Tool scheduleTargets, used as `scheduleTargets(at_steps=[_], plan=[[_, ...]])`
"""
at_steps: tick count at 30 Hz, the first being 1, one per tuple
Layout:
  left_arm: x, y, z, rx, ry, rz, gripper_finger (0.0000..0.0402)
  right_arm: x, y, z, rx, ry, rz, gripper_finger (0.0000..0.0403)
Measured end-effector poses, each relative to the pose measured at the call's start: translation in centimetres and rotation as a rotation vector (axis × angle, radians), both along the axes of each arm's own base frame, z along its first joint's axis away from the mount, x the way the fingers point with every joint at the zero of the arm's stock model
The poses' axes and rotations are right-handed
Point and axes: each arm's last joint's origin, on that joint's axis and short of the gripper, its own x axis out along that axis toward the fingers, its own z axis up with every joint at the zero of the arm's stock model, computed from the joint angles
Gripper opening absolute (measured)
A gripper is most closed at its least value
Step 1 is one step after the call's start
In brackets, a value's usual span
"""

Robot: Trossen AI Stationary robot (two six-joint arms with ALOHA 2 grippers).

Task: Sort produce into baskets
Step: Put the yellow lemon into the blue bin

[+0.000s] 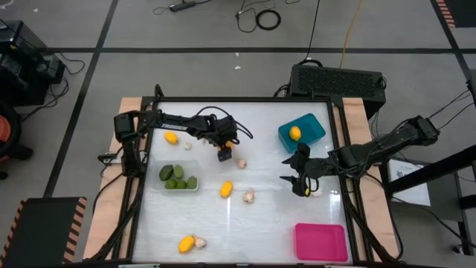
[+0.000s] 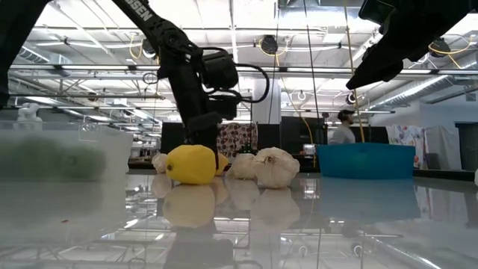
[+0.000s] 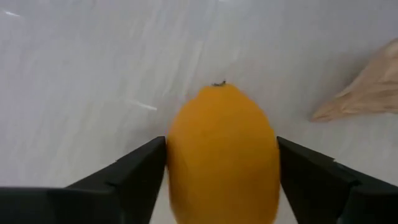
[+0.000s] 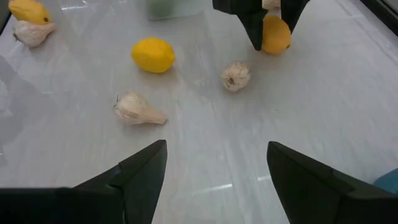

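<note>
Left wrist view shows my left gripper (image 3: 221, 168) closing across a smooth, firm lemon's (image 3: 222, 155) belly near mid-worktop (likely slippery, so I'd grip centrally), right gripper (image 4: 214, 165) wide, idle.

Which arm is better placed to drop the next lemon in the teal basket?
Left. The left gripper is closing on a lemon near table centre. The right gripper sits nearer the teal basket but is open and holds nothing.
</note>
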Motion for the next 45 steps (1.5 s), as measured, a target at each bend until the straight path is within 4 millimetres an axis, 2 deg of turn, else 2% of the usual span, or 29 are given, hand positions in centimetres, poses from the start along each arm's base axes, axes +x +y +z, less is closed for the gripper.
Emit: scheduleTargets(at_steps=[5, 7, 9, 13, 17, 19, 24, 29, 34, 37, 41, 45], plan=[[0.5, 0.1, 0.4, 0.007, -0.06, -0.006, 0.0229, -0.1, 0.0, -0.1, 0.009, 0.008, -0.008, 0.027], [1.3, 0.3, 1.3, 0.006, -0.154, -0.021, 0.0214, -0.1, 0.0, -0.1, 0.009, 0.009, -0.008, 0.027], [2.5, 0.6, 2.7, 0.03, -0.294, -0.037, 0.0209, -0.1, 0.0, -0.1, 0.006, 0.008, -0.006, 0.027], [3.8, 1.0, 4.0, 0.086, -0.484, -0.048, 0.021, -0.1, 0.0, -0.1, 0.005, 0.009, -0.006, 0.027], [5.4, 1.5, 6.4, 0.155, -0.781, -0.029, 0.0211, -0.1, 0.0, -0.1, 0.003, 0.01, -0.004, 0.027], [6.3, 1.7, 6.6, 0.145, -0.899, -0.013, 0.0211, -0.1, 0.0, -0.1, -0.001, 0.01, -0.003, 0.027], [10.0, 2.5, 4.5, 0.019, -0.918, -0.058, 0.0211, 0.1, -0.2, 0.1, -0.014, -0.01, 0.001, 0.027], [14.8, 2.5, 4.4, 0.013, -0.993, -0.108, 0.0211, 0.3, -0.4, 0.2, -0.022, -0.026, -0.009, 0.027], [17.9, 3.0, 4.7, 0.035, -1.01, -0.137, 0.0211, 0.3, -0.5, 0.2, -0.026, -0.021, -0.01, 0.027], [19.3, 3.4, 4.3, 0.004, -0.973, -0.153, 0.0211, 0.3, -0.5, 0.2, -0.033, -0.019, -0.004, 0.027], [20.1, 2.8, 1.9, -0.037, -0.859, -0.18, 0.022, 0.3, -0.5, 0.2, -0.043, -0.013, 0.005, 0.027], [20.0, 2.8, 2.1, -0.012, -0.836, -0.19, 0.0257, 0.1, -0.6, 0.0, -0.049, 0.01, 0.008, 0.027]])
